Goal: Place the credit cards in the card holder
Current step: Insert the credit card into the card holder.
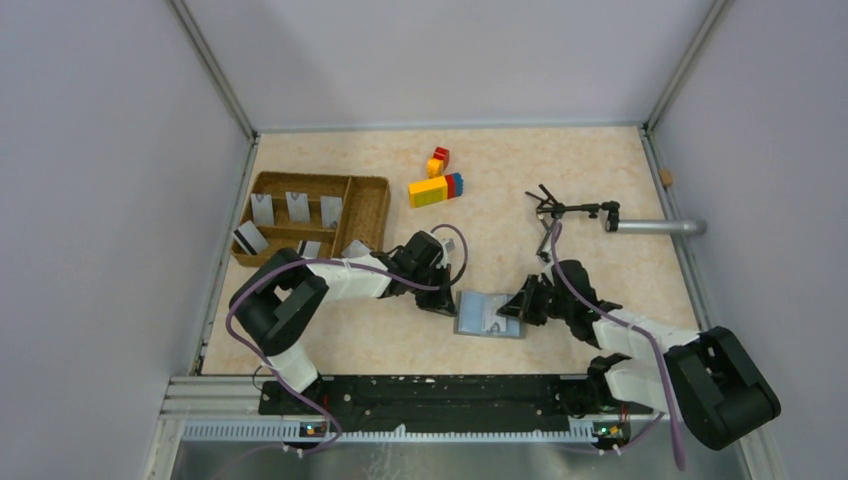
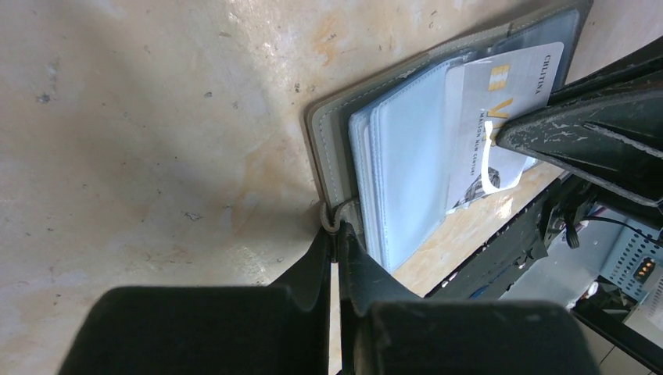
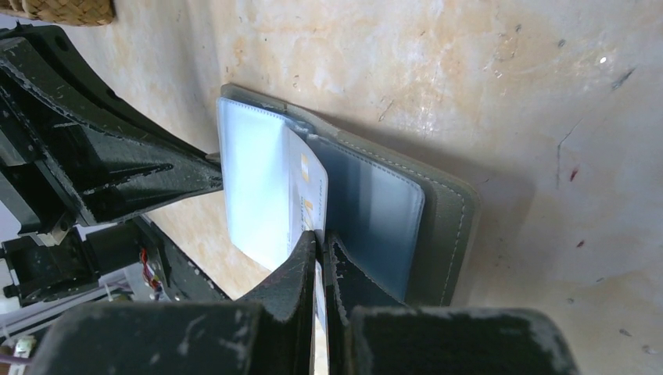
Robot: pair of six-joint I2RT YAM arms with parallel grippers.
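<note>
The grey card holder (image 1: pixel 489 315) lies open on the table between both arms, its pale blue inner panels showing. My left gripper (image 1: pixel 444 301) is shut on the holder's left edge (image 2: pixel 335 220) and pins it. My right gripper (image 1: pixel 516 305) is shut on a silver-white credit card (image 3: pixel 306 187) held on edge, its far end inside a sleeve of the holder (image 3: pixel 375 211). The same card (image 2: pixel 500 101) shows in the left wrist view with the right fingers (image 2: pixel 578 133) on it. Several more cards (image 1: pixel 297 208) stand in the wicker tray.
The brown wicker compartment tray (image 1: pixel 372 205) sits at the back left. A stack of red, yellow and blue toy bricks (image 1: pixel 437 185) lies behind the holder. A small black tripod with a metal rod (image 1: pixel 600 215) stands at the back right. Walls enclose the table.
</note>
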